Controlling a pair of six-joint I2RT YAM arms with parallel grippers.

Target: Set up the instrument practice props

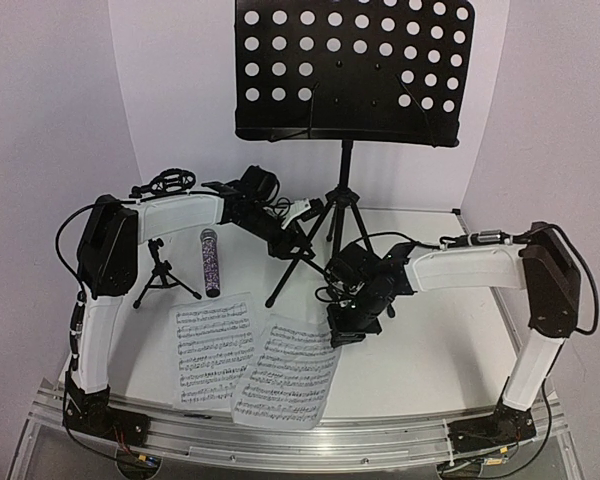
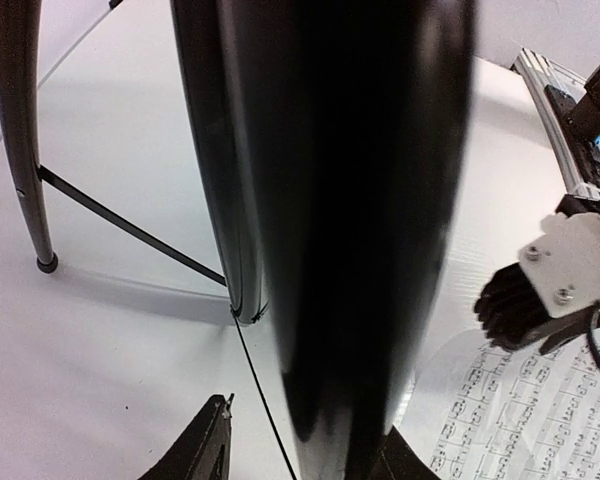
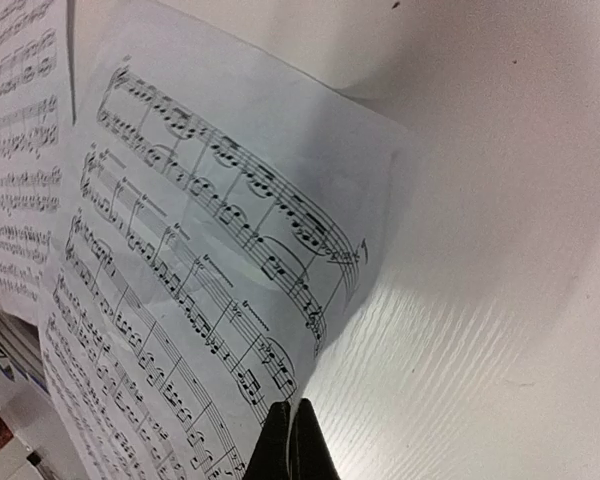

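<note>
Right wrist view: the right hand has its fingers pressed together on the edge of a white printed sheet of music. That corner is raised and the rest lies flat ahead of the hand. A second white printed sheet lies flat just past it.

The step looks like sliding this page over the counter in front of the black tripod music stand with perforated metal desk, which rises just behind the hand. The next move calls for a short, low slide, since the rest of the paper still lies on the counter.

The left hand straddles a stand leg; whether it grips I cannot tell. Well apart, the glittery purple-silver microphone lies beside the small black tripod mic stand.

The glossy white counter shows faint grain, and plain white walls close it in
</note>
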